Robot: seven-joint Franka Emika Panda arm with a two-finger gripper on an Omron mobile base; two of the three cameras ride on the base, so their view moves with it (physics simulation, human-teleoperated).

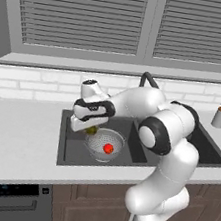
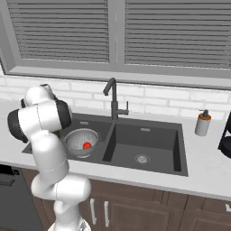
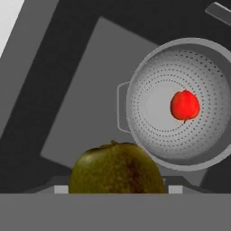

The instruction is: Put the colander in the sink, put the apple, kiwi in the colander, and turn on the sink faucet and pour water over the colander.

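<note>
While the round silver perforated metal colander point(image 1: 105, 143) sits in the left basin of the dark grey double-basin sink point(image 2: 149, 160), a small shiny red apple point(image 3: 184, 105) is seen inside it. The dull olive-brown kiwi point(image 3: 116, 168) is gripped by the hand point(image 1: 92, 129), held above the colander's rim.

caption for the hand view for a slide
Kiwi held in the jaws above the sink, apple already in the colander.

apple point(image 3: 184, 105) in colander point(image 3: 153, 76) in sink point(image 2: 171, 135)
</note>
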